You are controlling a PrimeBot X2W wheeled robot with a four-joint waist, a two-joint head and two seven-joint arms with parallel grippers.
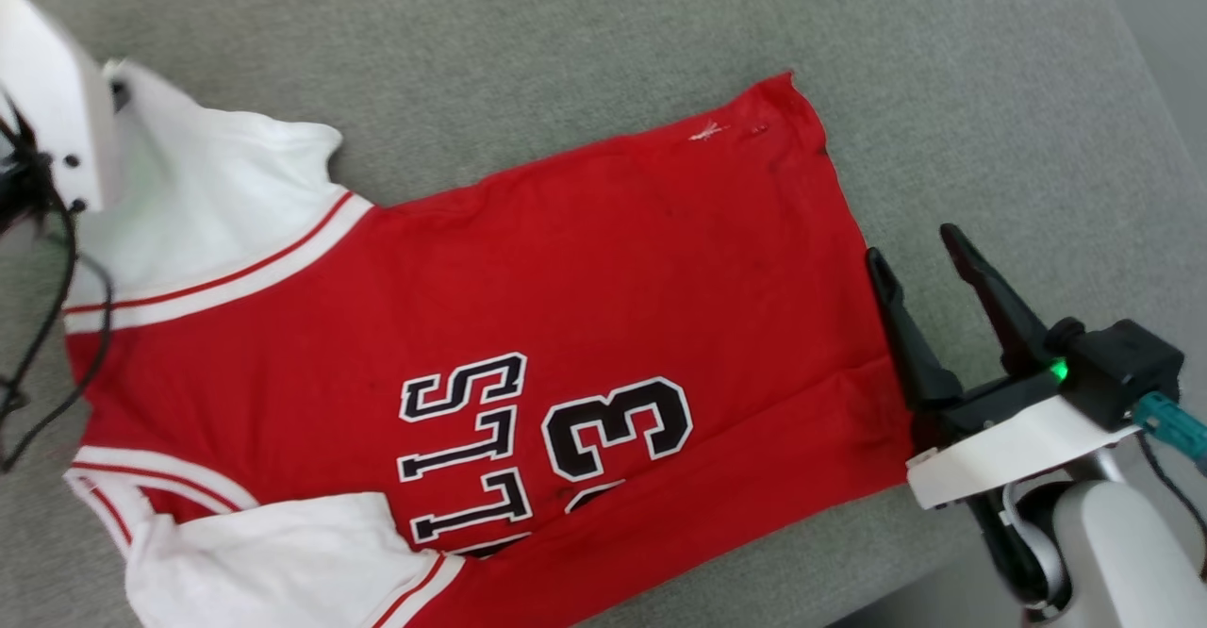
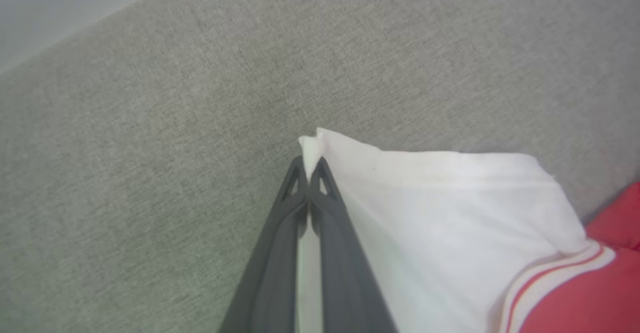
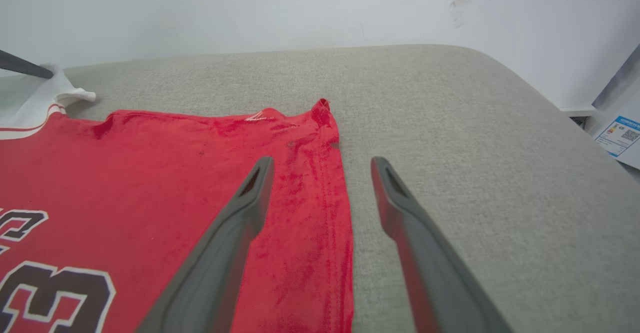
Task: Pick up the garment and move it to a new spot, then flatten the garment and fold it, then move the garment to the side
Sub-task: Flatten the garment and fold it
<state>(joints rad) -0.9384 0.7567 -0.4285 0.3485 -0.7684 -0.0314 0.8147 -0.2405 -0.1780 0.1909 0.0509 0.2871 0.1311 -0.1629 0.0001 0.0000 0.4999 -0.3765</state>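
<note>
Garment (image 1: 528, 326): red jersey spread lettering-up on a grey fabric surface (image 1: 585, 24), its near edge close to the front rim. Hem lies toward the robot's right, white sleeves toward its left. Far sleeve (image 2: 440, 213): corner pinched between the closed fingers of the left gripper (image 2: 309, 170). Right gripper (image 1: 910, 243): jaws apart, straddling the hem edge, one finger over red cloth and one over bare fabric. Open grey surface lies beyond the jersey's far side and past the hem, up to the rounded edge. Pale wall (image 3: 250, 8) behind.

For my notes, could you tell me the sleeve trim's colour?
White with a red stripe, the trim shows best in head view.
</note>
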